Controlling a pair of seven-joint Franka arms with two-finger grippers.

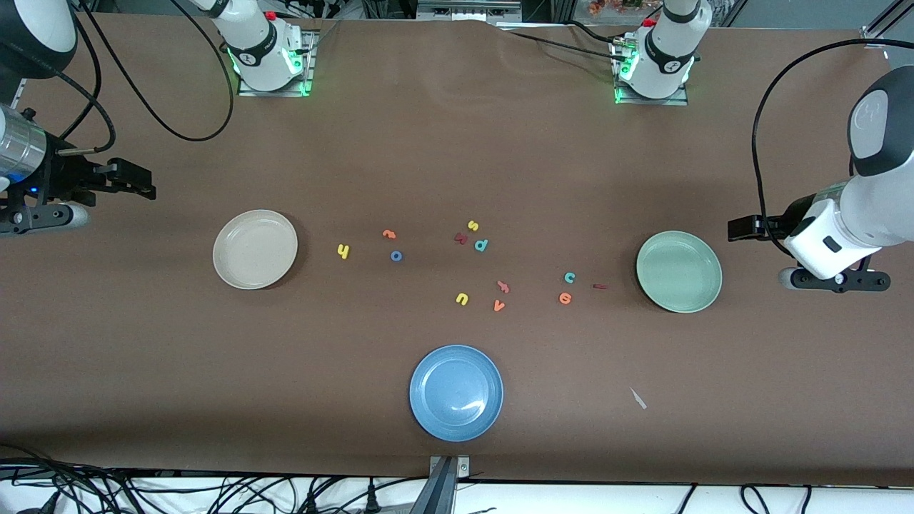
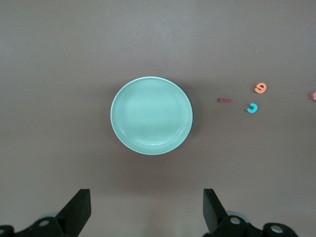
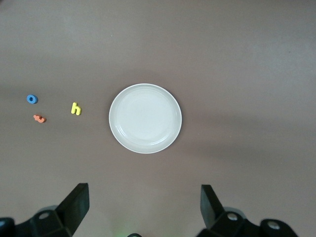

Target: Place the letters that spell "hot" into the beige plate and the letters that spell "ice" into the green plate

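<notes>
- Blue plate (image 1: 456, 392) nearest the front camera, nothing in it; pale scrap (image 1: 638, 398) lying beside it toward the left arm's end
- Farther up, spare letters among the wanted ones: yellow "u" (image 1: 461, 298), orange "v" (image 1: 498, 305), teal "p" (image 1: 482, 245), yellow "s" (image 1: 473, 225)
- Teal "c" (image 1: 569, 277), orange "e" (image 1: 565, 298) and dark red "i" (image 1: 600, 286) close together near the green plate (image 1: 678, 271), itself bare
- Yellow "h" (image 1: 343, 250), blue "o" (image 1: 396, 255) and orange "t" (image 1: 388, 233) near the beige plate (image 1: 255, 249), also bare
- Left gripper (image 2: 146, 210) spread wide, grasping nothing, over bare table beside the green plate; right gripper (image 3: 143, 207) likewise beside the beige plate; both partly cut off
</notes>
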